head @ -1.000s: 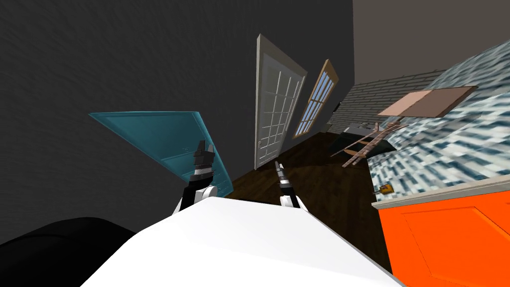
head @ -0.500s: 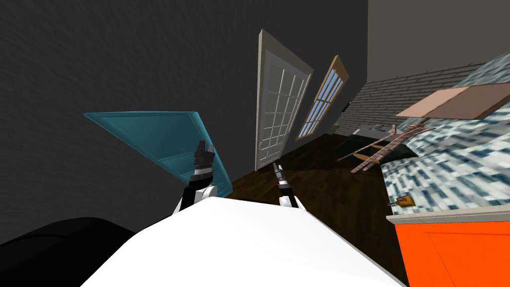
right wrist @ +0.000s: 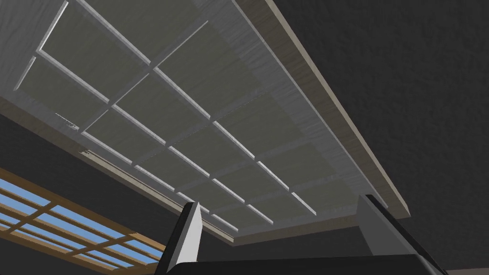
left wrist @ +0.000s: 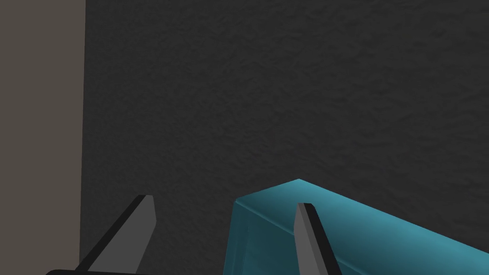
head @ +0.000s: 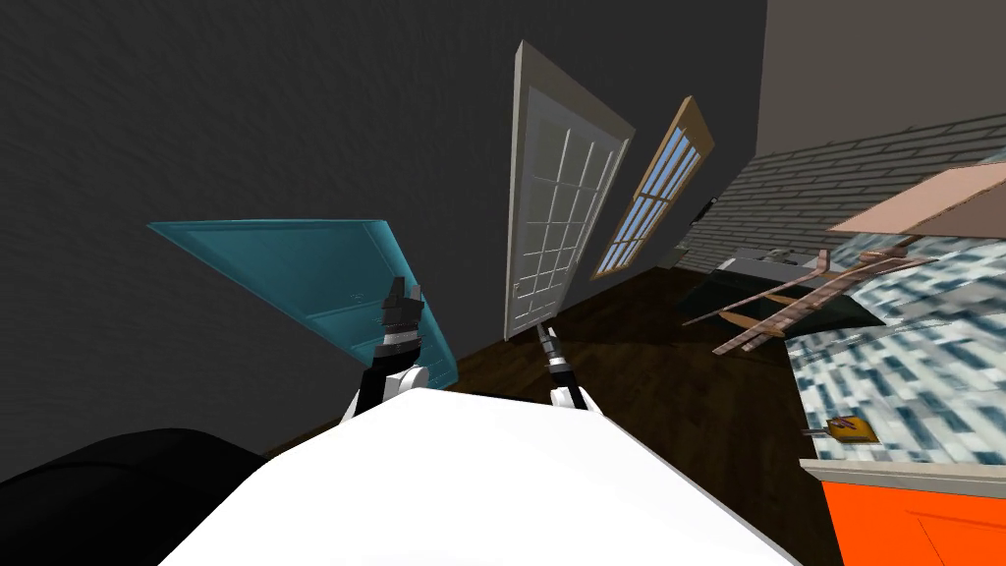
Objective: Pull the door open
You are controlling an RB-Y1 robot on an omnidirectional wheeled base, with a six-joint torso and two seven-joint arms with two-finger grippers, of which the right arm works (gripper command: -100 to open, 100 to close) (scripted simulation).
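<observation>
left gripper (left wrist: 225,201): blades spread, pinching nothing, top corner of teal door (left wrist: 363,238) just behind one blade | head view: door runs off toward 10 o'clock | right gripper (right wrist: 279,200): spread too, white paned door (right wrist: 191,119) at 12 o'clock

We can read no text, label, brand, number or sign here. The teal door (head: 324,275) on the near left, the white paned door (head: 555,226) farther off and the orange cabinet (head: 923,521) on the near right are all plain. The small yellow object (head: 851,428) on the patterned counter (head: 914,393) has dark marks too small to read.
</observation>
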